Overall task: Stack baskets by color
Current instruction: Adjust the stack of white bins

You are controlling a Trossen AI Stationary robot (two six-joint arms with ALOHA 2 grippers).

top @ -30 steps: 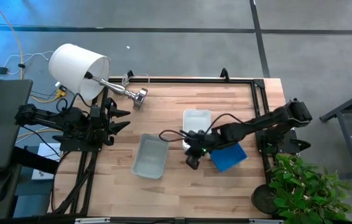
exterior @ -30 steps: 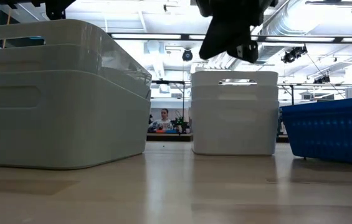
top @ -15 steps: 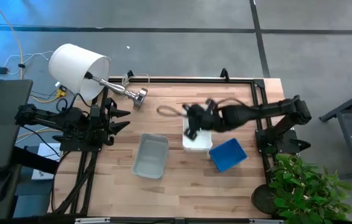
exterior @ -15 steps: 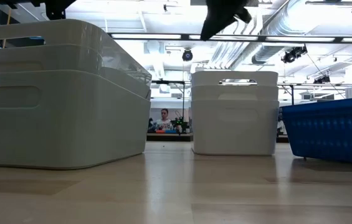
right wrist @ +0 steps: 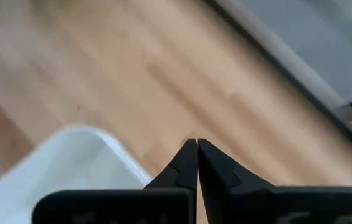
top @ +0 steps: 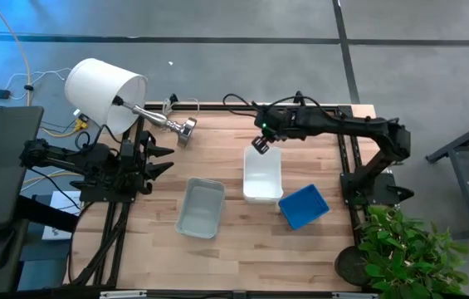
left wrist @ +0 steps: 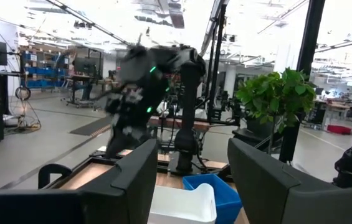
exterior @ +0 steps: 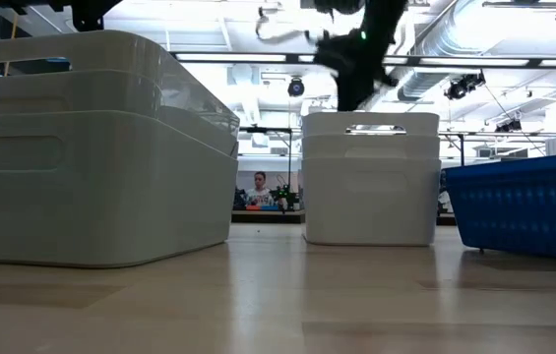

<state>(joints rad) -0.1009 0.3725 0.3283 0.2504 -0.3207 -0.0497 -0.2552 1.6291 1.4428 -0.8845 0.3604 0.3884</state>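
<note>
A white lampshade (top: 104,91) lies tipped on its side off the far left corner of the wooden tabletop (top: 234,241), its silver stem and round base (top: 186,130) reaching onto the wood. A leafy green plant (top: 408,249) stands off the near right corner. Yellow and white cables (top: 26,66) trail over the grey floor (top: 217,21) beyond the lampshade. In the low view, a person (exterior: 260,189) sits far back in the room.

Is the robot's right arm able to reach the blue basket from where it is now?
Probably yes. The right gripper hangs shut above the white basket's far end, holding nothing, and the blue basket lies open on the table beside the white one's near end, nothing covering it.
</note>
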